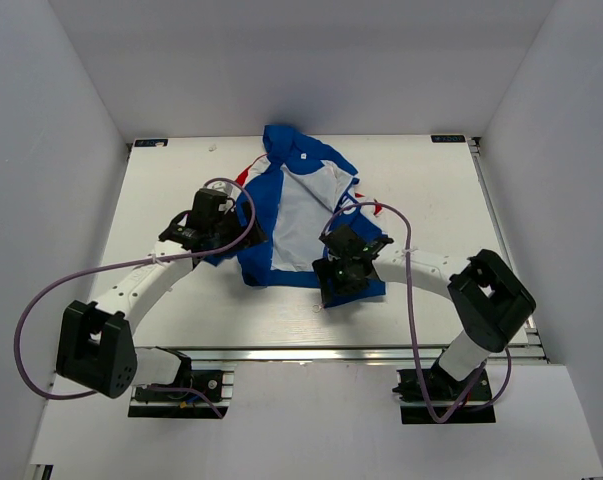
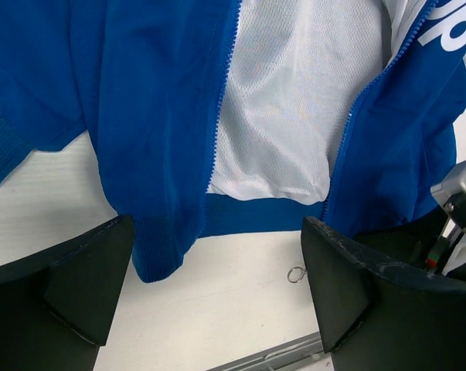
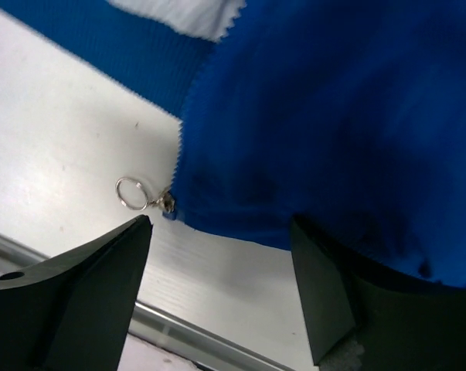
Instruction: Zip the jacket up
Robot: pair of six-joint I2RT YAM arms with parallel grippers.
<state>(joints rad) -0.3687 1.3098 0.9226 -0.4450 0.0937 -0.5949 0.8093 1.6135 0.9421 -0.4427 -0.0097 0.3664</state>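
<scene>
white bench (image 1: 431,200) carries the unzipped jacket (image 1: 266,215) toward its far edge; left gripper (image 2: 217,263) and right gripper (image 3: 221,255) hang spread over its hem (image 2: 248,216).

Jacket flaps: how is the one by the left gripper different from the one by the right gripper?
The right flap, by the right gripper, has the zipper pull with a ring at its bottom corner; the left flap, by the left gripper, shows only zipper teeth. The right flap carries white letters; the left flap looks plain blue in the left wrist view. Both are blue, and white lining shows between them.
</scene>
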